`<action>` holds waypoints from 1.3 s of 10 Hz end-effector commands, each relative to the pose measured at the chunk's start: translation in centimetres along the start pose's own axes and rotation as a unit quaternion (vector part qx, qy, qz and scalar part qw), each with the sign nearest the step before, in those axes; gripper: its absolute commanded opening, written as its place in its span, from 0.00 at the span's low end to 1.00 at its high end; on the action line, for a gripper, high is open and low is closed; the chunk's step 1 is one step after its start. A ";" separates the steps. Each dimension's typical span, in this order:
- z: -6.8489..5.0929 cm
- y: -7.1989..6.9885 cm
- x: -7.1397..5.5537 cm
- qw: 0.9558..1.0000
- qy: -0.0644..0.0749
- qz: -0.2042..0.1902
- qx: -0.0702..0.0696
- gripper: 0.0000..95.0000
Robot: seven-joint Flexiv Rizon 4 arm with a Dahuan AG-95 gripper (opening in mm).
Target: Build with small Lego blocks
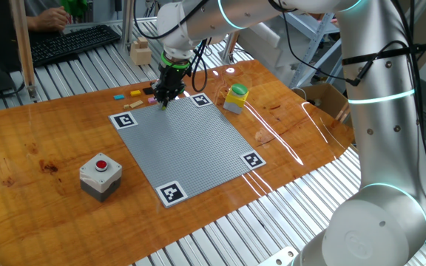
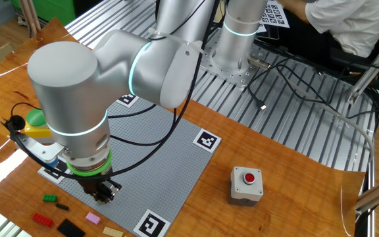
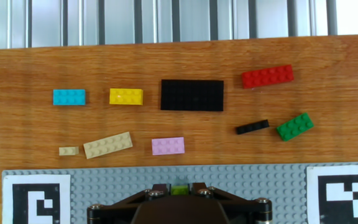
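**Placing a yellow-green brick at the plate's edge**

Wooden tabletop [image 1: 43, 140], grey studded plate [image 1: 187, 144] at its middle with a printed marker at each corner, slatted metal bench all round. Loose bricks strewn just beyond the plate's far edge, ahead of the jaws [image 3: 179, 193] in the hand view: cyan brick [image 3: 69, 97] far left, yellow brick [image 3: 126, 96] beside it, wide black plate [image 3: 192, 95] straight ahead, red brick [image 3: 267, 76] ahead and to the right. Nearer the jaws: tiny tan piece [image 3: 68, 150] and long tan brick [image 3: 108, 144] to the left, pink brick [image 3: 168, 145] almost dead ahead, thin black bar [image 3: 252, 127] and green brick [image 3: 294, 126] to the right.

Jaws pointing straight down, low over the plate's edge, narrowed on a small yellow-green brick [image 3: 179, 188] seen between the fingertips (only its top shows, so seated or just above the studs cannot be told).

Judged step: pressing this brick onto the plate, not fetching a new one. Next move likely calls for a firm downward push square to the studs, then release and a straight lift, without dragging the piece sideways. Afterwards, probably a short reach forward for one of the loose bricks, pink being the closest.

Red-button box [image 1: 100, 175] well apart, beside the plate's left edge.
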State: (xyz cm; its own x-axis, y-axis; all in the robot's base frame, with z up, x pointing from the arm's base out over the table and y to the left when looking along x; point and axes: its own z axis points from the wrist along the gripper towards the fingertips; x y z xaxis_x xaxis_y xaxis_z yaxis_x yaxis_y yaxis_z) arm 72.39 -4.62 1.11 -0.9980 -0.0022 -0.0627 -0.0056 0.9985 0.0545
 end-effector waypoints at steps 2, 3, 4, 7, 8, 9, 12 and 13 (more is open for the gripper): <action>0.0 -0.1 0.1 1.000 0.001 0.000 0.000 0.00; 0.0 -0.2 0.1 1.000 0.000 0.000 0.000 0.00; 0.0 -0.2 0.1 1.000 -0.001 0.001 0.000 0.00; 0.2 -0.2 0.2 1.000 -0.004 0.003 -0.001 0.00; 0.2 -0.1 0.2 1.000 -0.005 0.004 -0.001 0.00; 0.2 -0.1 0.2 1.000 -0.004 0.003 0.000 0.00; -0.2 -0.1 0.2 1.000 0.009 0.014 -0.008 0.00; -0.2 -0.1 0.2 1.000 0.009 0.017 -0.007 0.00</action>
State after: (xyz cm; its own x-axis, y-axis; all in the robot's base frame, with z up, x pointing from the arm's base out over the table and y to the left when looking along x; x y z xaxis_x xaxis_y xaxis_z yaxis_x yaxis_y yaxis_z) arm 72.42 -4.82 1.23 -0.9988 0.0333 -0.0366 0.0304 0.9965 0.0775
